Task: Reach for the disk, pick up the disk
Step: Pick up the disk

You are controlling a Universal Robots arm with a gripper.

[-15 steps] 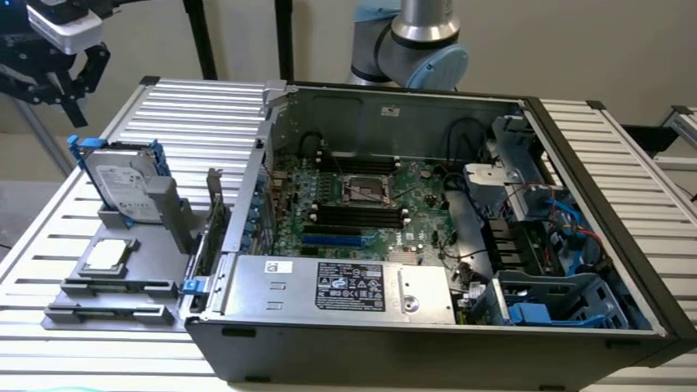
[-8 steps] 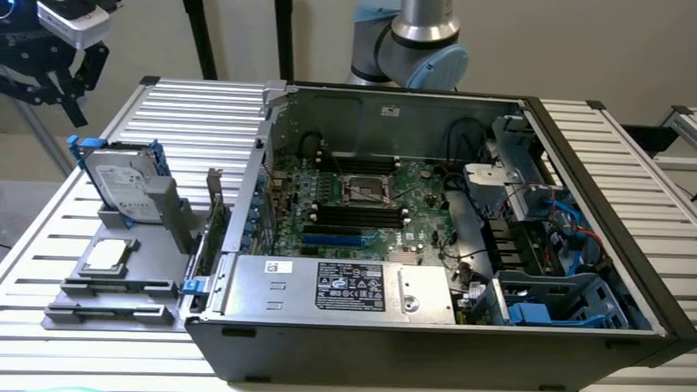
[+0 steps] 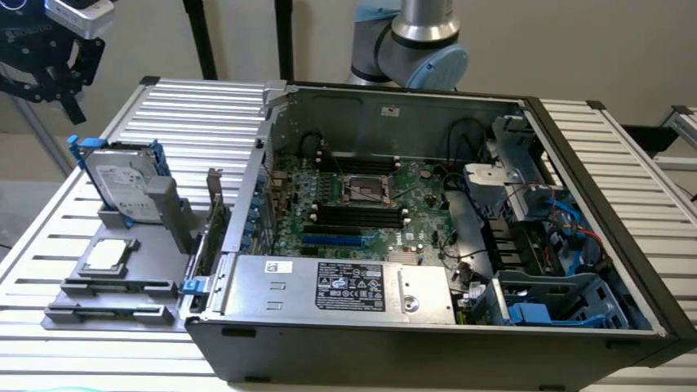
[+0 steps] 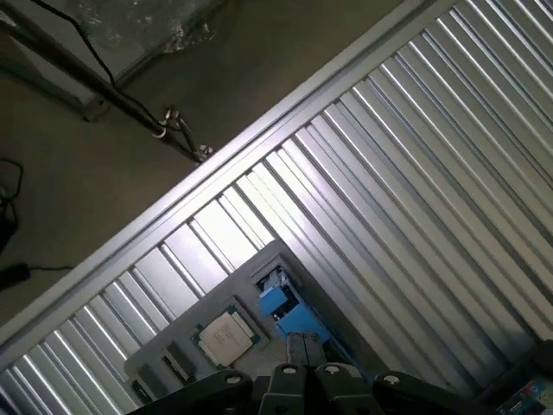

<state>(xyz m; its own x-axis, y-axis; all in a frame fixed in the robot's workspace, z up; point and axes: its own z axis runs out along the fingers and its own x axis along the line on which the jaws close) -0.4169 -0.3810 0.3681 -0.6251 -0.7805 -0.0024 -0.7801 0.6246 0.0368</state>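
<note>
Now gripper (image 3: pixel 65 102) hangs well above disk (image 3: pixel 122 184), which stands upright in grey holder (image 3: pixel 163 208) at ext. view's left; fingers (image 4: pixel 296 350) pressed together, nothing btwn them.

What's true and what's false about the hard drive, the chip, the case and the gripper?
1. The flat silver-grey hard drive in its blue plastic bracket stands on edge in the grey plastic holder. True.
2. The small square silver chip lies inside the open black computer case. False: it lies on the holder, outside the case.
3. The gripper holds the hard drive. False: its jaws are shut on nothing, above the holder.
4. The case's green motherboard is exposed. True.
</note>
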